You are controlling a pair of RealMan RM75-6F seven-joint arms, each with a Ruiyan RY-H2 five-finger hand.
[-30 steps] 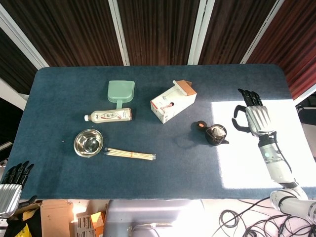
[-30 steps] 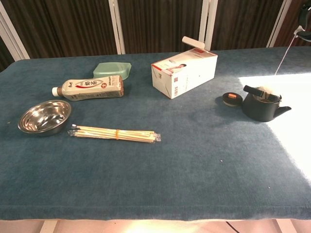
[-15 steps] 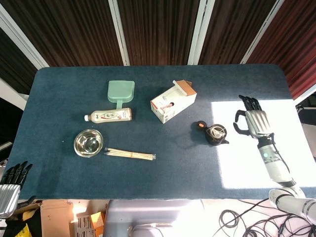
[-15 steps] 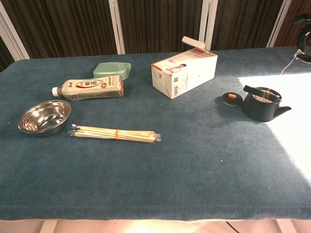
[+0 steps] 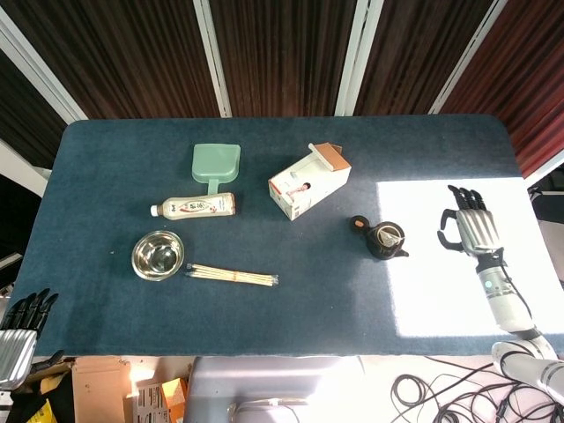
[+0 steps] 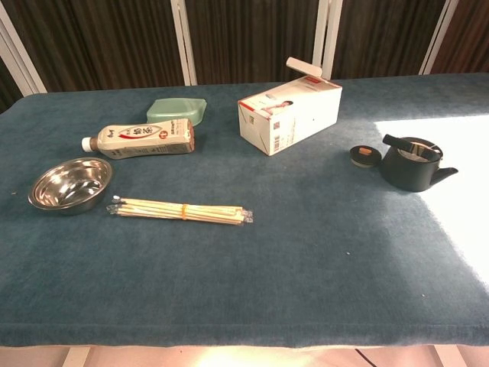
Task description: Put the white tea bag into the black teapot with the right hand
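The black teapot (image 5: 386,241) stands open near the edge of the sunlit patch, also seen in the chest view (image 6: 411,167). Something white, the tea bag (image 5: 389,234), shows inside its mouth. The pot's small black lid (image 5: 359,224) with an orange knob lies just left of it on the cloth. My right hand (image 5: 473,231) hovers to the right of the pot, well apart from it, thumb and forefinger curled toward each other and holding nothing. It is outside the chest view. My left hand (image 5: 16,345) hovers over the table's front left corner, empty.
A white carton (image 5: 308,181) with an open flap lies behind the teapot. Further left are a green scoop (image 5: 214,165), a lying bottle (image 5: 194,207), a steel bowl (image 5: 159,255) and a bundle of wooden sticks (image 5: 232,277).
My right hand has drawn away from the teapot to the right and left the chest view. The string that ran from the pot up to it is gone; the tea bag sits lower in the pot.
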